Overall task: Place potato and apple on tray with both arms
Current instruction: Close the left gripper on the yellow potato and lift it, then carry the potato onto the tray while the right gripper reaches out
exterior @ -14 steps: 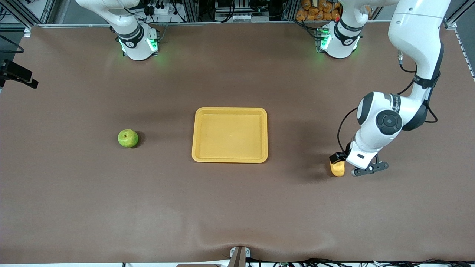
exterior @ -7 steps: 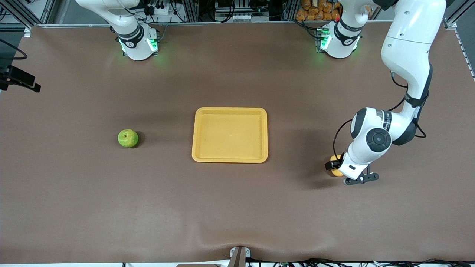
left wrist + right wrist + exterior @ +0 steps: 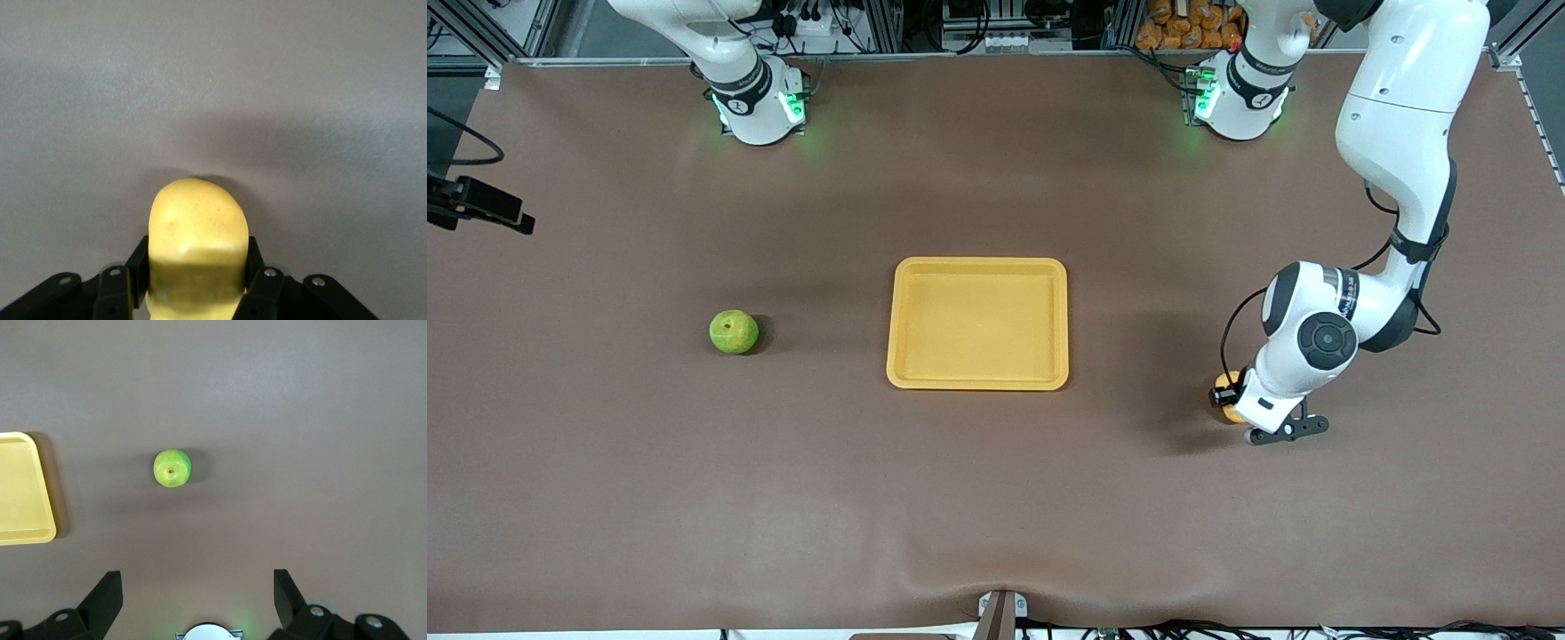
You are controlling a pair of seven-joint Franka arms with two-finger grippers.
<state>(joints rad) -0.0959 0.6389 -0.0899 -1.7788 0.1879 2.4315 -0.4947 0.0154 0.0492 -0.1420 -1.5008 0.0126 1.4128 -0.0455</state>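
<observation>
the table [image 3: 605, 498] is brown and mostly bare; the tray [image 3: 977, 382] sits mid-table with nothing in it; the left arm [image 3: 1396, 133] reaches down at its own end, the right arm [image 3: 734, 80] is moving, with its base and gripper in the front view; the left gripper [image 3: 197, 283] is clamped on the potato [image 3: 197, 243], which seems to rest on the table, well apart from the tray; the right gripper [image 3: 197, 590] hangs high over the apple [image 3: 734, 332], fingers [image 3: 103, 597] apart; the apple lies toward the right arm's end; risk: the grip looks set near the middle of the bumpy potato, but it could still pivot or slip out on lifting.
</observation>
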